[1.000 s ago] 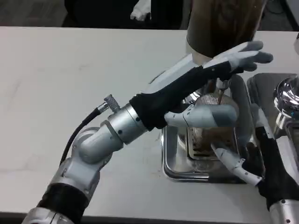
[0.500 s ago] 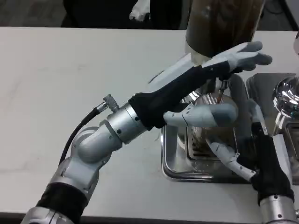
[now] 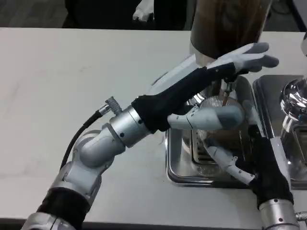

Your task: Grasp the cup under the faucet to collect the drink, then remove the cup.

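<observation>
A: Nearest to us, our right hand (image 3: 240,160) has its fingers around the cup (image 3: 221,129) from the near right side; I judge it is still open, moving in to grasp the cup. The cup stands on the steel drip tray (image 3: 180,165), under the faucet (image 3: 227,88).

B: Then we should keep the cup steady and upright while it fills. Farther back, our left hand (image 3: 230,86) lies over the faucet; whether it presses or grips, we cannot tell.
</observation>
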